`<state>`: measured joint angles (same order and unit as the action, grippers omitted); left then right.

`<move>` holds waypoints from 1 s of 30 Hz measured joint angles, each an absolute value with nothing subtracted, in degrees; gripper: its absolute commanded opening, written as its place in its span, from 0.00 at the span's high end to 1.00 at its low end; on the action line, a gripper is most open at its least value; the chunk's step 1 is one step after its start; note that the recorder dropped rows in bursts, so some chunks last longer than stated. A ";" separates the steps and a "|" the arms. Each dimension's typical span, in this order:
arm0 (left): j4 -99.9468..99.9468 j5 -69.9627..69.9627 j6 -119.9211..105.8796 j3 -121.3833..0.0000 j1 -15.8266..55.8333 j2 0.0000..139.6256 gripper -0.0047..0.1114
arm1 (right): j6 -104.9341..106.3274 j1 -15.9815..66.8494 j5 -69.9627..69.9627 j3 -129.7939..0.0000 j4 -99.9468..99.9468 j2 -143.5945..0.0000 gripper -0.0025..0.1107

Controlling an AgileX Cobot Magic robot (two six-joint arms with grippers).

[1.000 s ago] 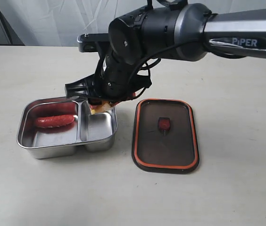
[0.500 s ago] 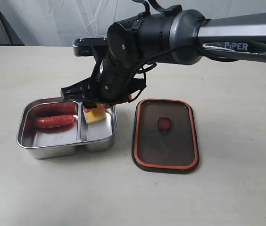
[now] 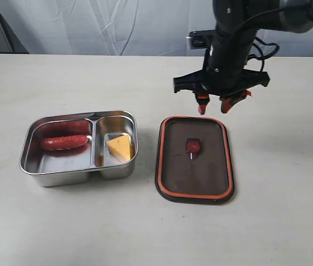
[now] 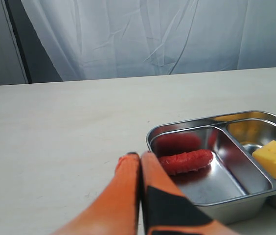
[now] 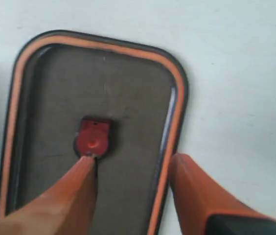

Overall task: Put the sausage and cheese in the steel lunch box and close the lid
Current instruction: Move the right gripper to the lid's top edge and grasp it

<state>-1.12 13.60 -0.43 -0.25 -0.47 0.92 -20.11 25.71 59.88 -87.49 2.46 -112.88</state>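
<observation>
A pale worktop (image 3: pixel 45 221) in front of a white curtain (image 3: pixel 90 27) carries everything. The steel lunch box (image 3: pixel 62 178) sits at 9 o'clock of the lid (image 3: pixel 195 177), just beside it but not touching. Both foods are already inside: the sausage (image 3: pixel 64 142) lies along the larger compartment, and the cheese (image 3: pixel 121 148) rests in the smaller one on the box's 3 o'clock side, leaning towards the outer wall. Filling looks finished, so only the closing is left.

That would explain the right gripper (image 3: pixel 213 107). It hangs empty with its jaws spread, above the lid's 12 o'clock end and clear of it. In its own wrist view one finger lines up over the red valve (image 5: pixel 93 139) and the other lies outside the rim. This probably brackets an edge for a pinch, since the lid lies flat with its orange seal showing and offers little else to hold.

The left gripper (image 4: pixel 139 157) is pressed shut on nothing. It is held high near the box's sausage side – parked, I judge, to leave the lid's path free
</observation>
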 measured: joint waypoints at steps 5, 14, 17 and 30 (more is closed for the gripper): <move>-1.12 13.60 -0.43 -0.25 -0.47 0.92 0.96 | -17.45 21.24 62.50 -87.49 -0.61 -115.46 0.57; -1.12 13.60 -0.43 -0.25 -0.47 0.92 0.96 | -16.64 21.13 63.63 -87.49 -1.89 -121.87 0.57; -1.12 13.60 -0.43 -0.25 -0.47 0.92 0.96 | -16.64 21.03 63.63 -87.49 -1.89 -122.78 0.57; -1.12 13.60 -0.43 -0.25 -0.47 0.92 0.96 | -16.42 21.03 63.78 -87.49 -1.53 -126.18 0.62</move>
<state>-1.12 13.60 -0.43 -0.25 -0.47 0.92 -16.42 21.03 63.78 -87.49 -1.53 -126.18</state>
